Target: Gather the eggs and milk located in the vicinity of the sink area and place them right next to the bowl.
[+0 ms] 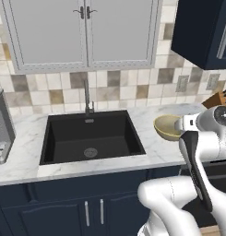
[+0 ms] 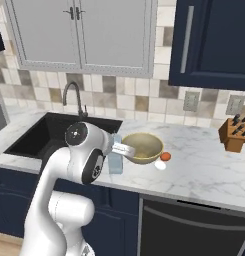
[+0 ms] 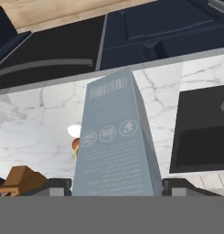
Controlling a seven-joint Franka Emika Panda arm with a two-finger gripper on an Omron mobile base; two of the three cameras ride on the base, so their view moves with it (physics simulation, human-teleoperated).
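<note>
Gripping the pale blue-grey gabled milk carton point(image 3: 115, 141) between both fingertips, gripper point(image 3: 117, 186) stands just beside the yellowish-tan round bowl point(image 2: 142, 147), small white oval egg point(image 2: 160, 165) by its near side. Set it down level, upright; release only once seated.

blue-grey milk point(image 3: 117, 141), tan bowl point(image 2: 142, 147), black sink point(image 1: 91, 136)
</note>
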